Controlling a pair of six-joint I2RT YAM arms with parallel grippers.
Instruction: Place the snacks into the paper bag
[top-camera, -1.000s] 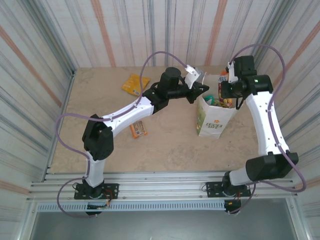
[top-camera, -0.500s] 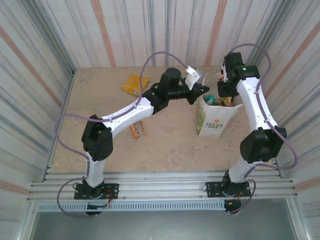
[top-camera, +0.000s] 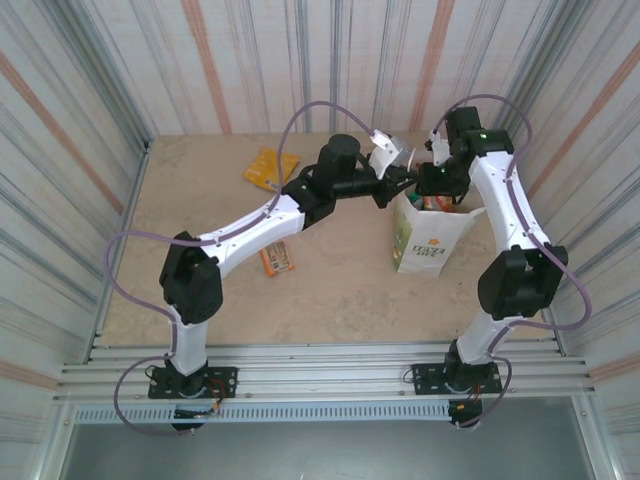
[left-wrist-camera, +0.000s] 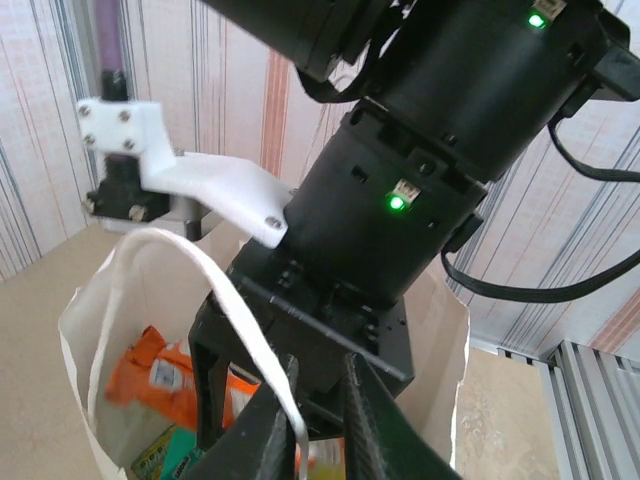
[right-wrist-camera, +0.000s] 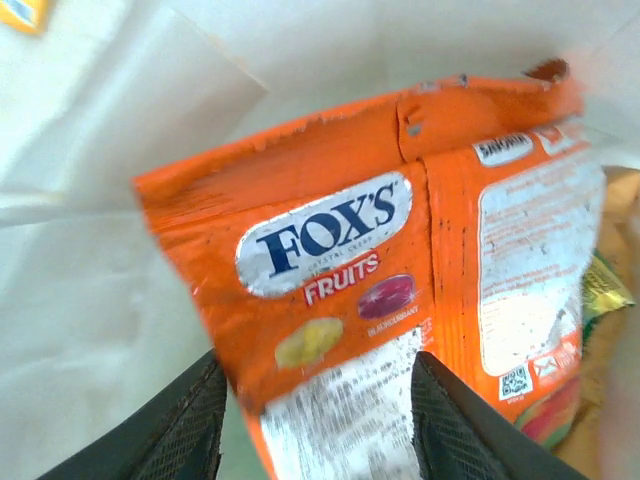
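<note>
Overhead: a white paper bag (top-camera: 428, 238) is standing right of centre on the counter (top-camera: 340, 290), both arms reaching over its mouth. An orange packet (top-camera: 271, 167) and a small orange bar (top-camera: 278, 260) are lying left of centre, nearer the left arm (top-camera: 250, 225).

Left wrist: the left jaws are flanking the bag's cord handle (left-wrist-camera: 222, 285) at the bottom edge; whether pinching it, I cannot tell.

Right wrist: the right jaws are standing released either side of an orange Fox's packet (right-wrist-camera: 340, 260), its long axis pointing ahead into the bag.
</note>
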